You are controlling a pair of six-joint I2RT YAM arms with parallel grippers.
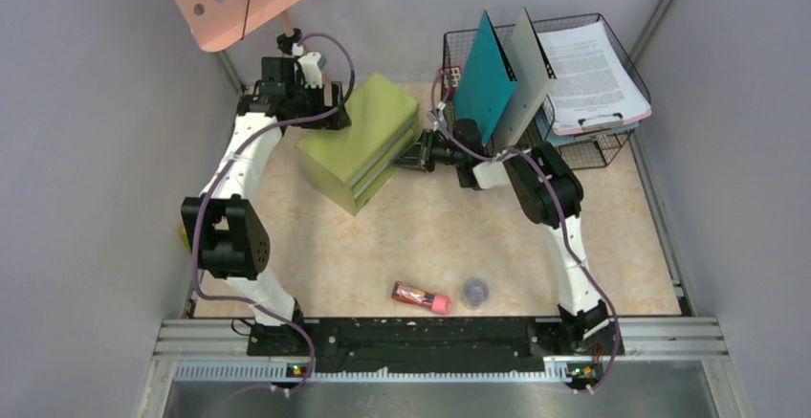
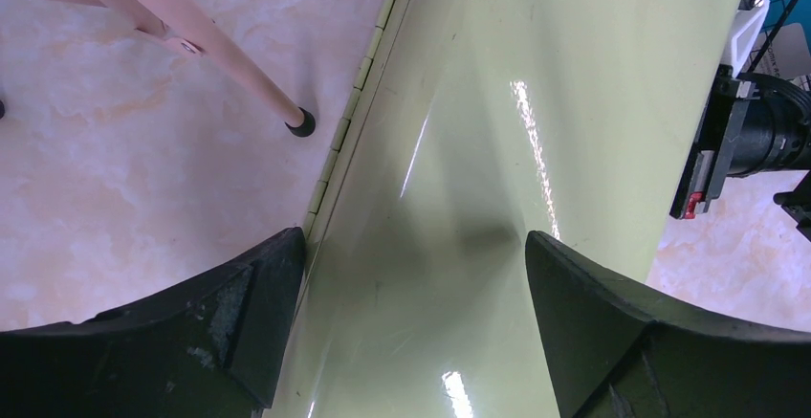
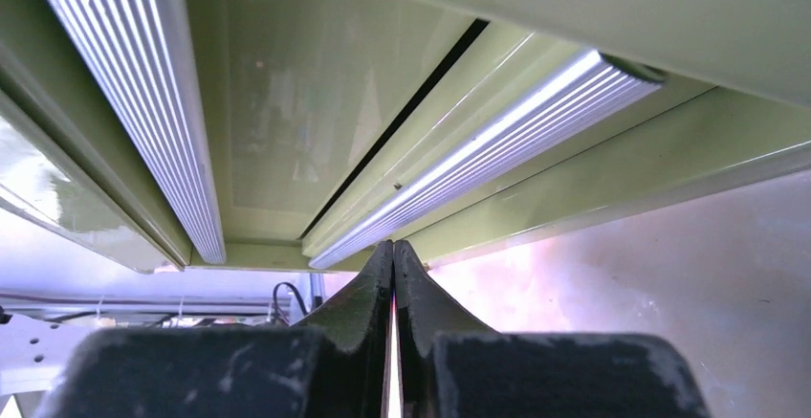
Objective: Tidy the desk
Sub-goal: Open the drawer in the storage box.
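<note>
Beige desk (image 1: 440, 236) below, left gripper (image 2: 411, 246) spread over green box (image 1: 359, 136) (right gripper (image 3: 394, 251) pressed together)

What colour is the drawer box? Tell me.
The drawer box is olive green, clearest in the top external view.

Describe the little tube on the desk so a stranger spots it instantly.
Look at the desk, near the black rail at its front edge. Two small things lie there: the tube is the long red-and-pink one, left of the round grey-blue disc.
</note>
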